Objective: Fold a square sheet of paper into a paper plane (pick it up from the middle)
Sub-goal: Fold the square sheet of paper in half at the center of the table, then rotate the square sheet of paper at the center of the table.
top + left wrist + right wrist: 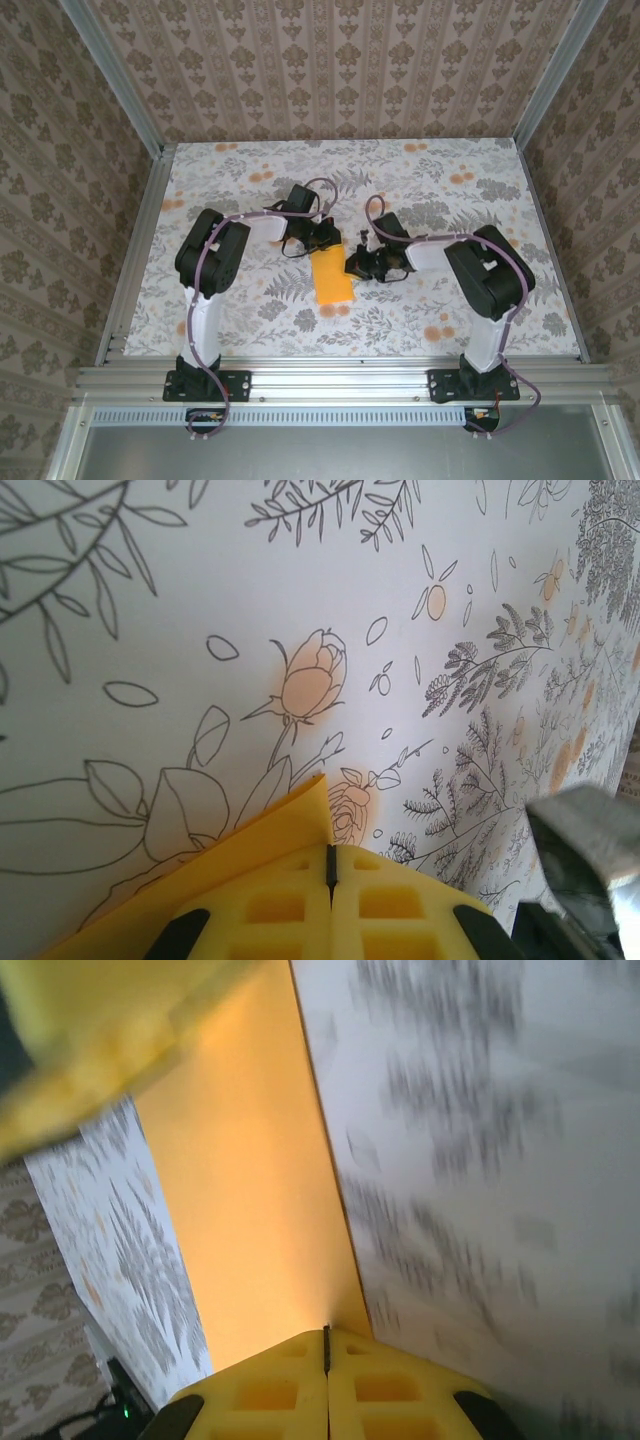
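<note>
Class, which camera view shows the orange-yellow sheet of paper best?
Top external: nearly the whole sheet of paper shows, lying flat. Left wrist catches a corner; right wrist, a close, partial stretch.

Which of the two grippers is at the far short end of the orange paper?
The left gripper: it sits at the far end of the orange paper, while the right gripper is at its right long edge.

A: What sort of place, pls?
B: Robot lab cell, imo. Alu extrusion frame (330, 378) boxes in a table, w/ two arm bases (207, 384) bolted to its front rail and cables (318, 182) looping along the arms.
A: But wallpaper (330, 70), floral tablecloth (250, 165)?
B: Homely print, yes, but it sits btwn alu posts (110, 75). So a rig, not a room.
</note>
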